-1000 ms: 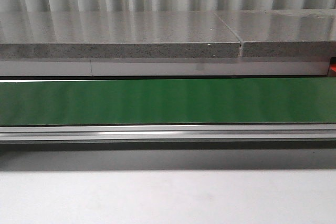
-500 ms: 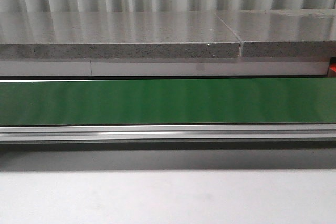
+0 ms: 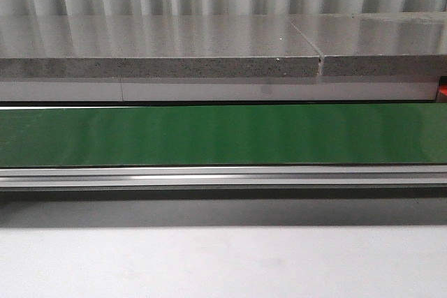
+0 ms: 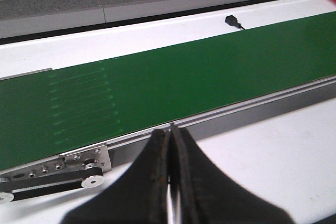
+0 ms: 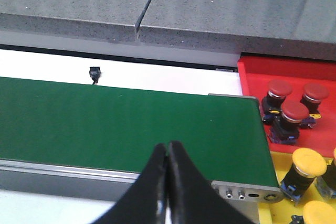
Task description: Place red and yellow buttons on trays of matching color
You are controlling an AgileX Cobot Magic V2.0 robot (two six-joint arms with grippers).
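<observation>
Front view shows a green conveyor belt (image 3: 223, 134) running across the frame, with a grey stone ledge (image 3: 160, 57) behind it and a white tabletop (image 3: 223, 263) in front. Neither arm appears there. Right wrist view shows the right gripper (image 5: 168, 153) with fingers clenched together, holding nothing, over the belt's near edge. Just past the belt's end sit a red tray (image 5: 252, 69) holding three red buttons (image 5: 294, 113) and a yellow tray (image 5: 278, 169) holding yellow buttons (image 5: 308, 162). Left wrist view shows the left gripper (image 4: 170, 145) likewise clenched and unladen at the belt's near rail.
</observation>
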